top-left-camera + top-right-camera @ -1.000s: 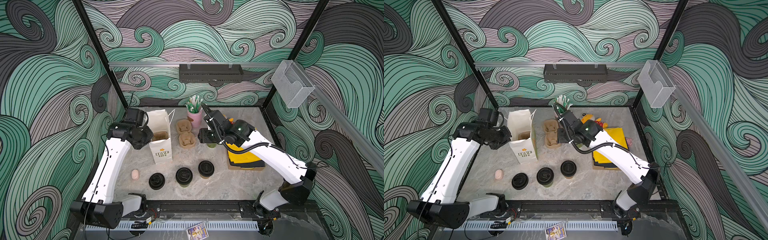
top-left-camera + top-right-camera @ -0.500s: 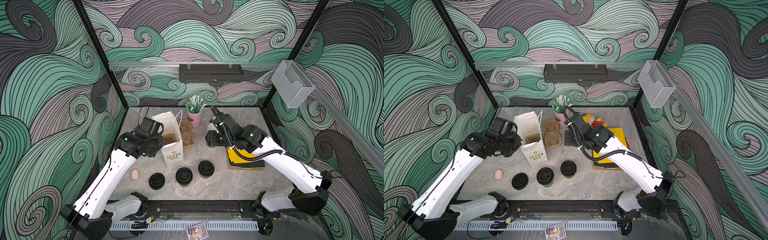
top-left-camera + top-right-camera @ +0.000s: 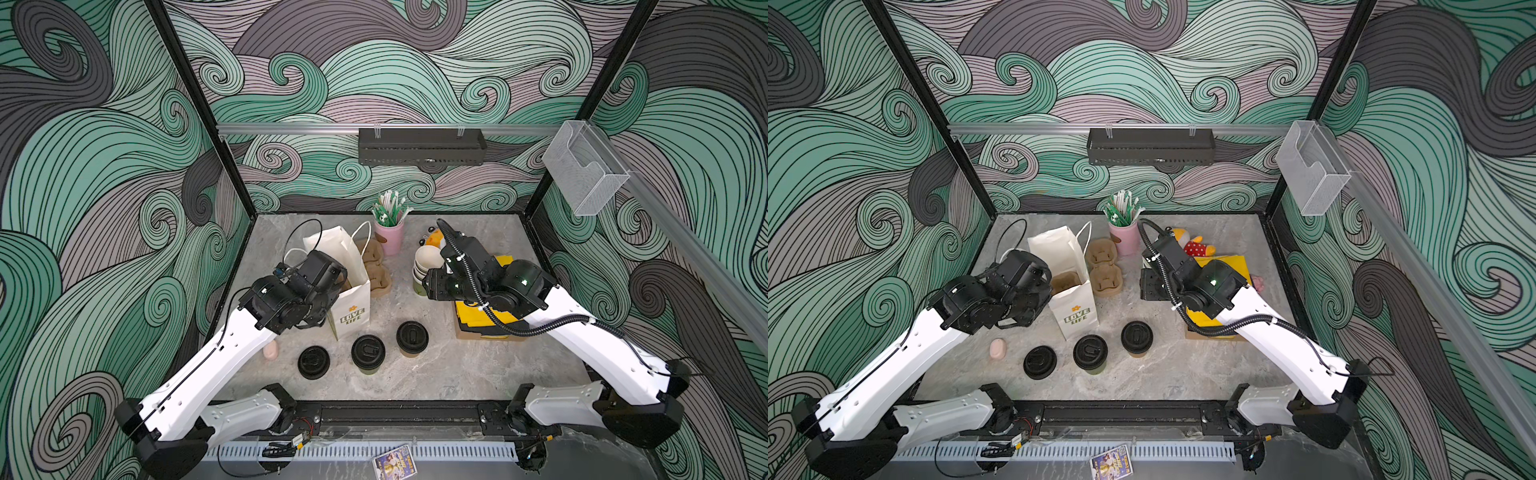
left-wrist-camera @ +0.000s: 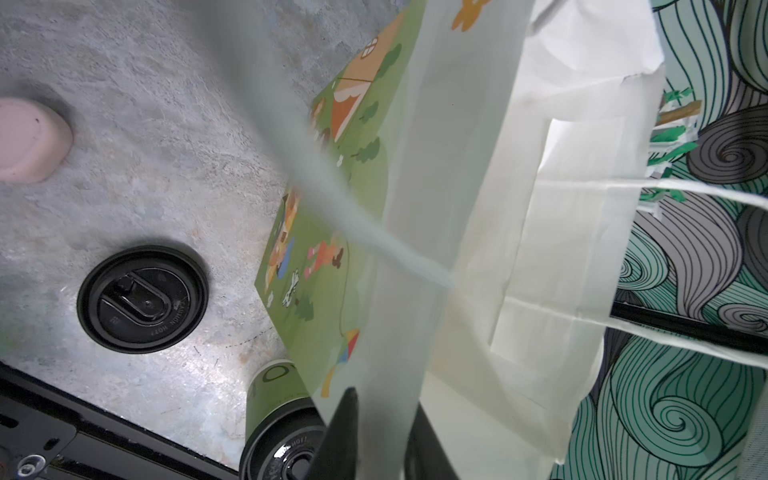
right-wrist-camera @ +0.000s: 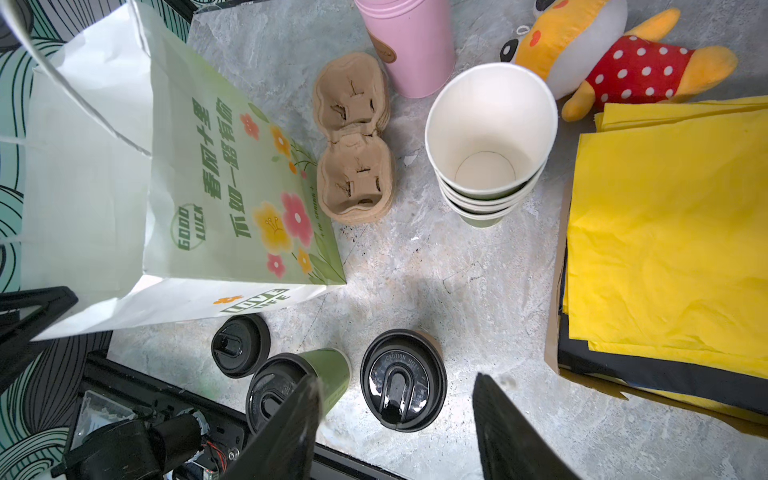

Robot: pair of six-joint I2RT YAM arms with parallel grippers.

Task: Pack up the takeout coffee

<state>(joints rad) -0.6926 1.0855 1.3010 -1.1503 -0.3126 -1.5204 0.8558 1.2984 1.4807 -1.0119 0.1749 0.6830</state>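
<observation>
While my left tool (image 4: 384, 415) straddles the top edge of the white paper bag (image 3: 353, 303), paper between its jaws, I cannot tell whether they pinch it or stand slack. My right tool (image 5: 397, 378) hangs spread and empty above the bench (image 3: 457, 374), near the stack of lidless cups (image 5: 490, 137). The bag's narrow side reads "LOVE LIFE", its green flowered face "GOOD LUCK" beside Chinese characters. The green paper cup with a black lid (image 3: 368, 352) and the brown paper cup with a black lid (image 3: 412, 337) stand upright just in front of the bag, close to the bench's front edge, next to a loose black lid (image 3: 313, 362); the lids read "CAUTION HOT". Bare bench lies open from the brown cup across to the yellow paper sheets (image 5: 665, 228)
</observation>
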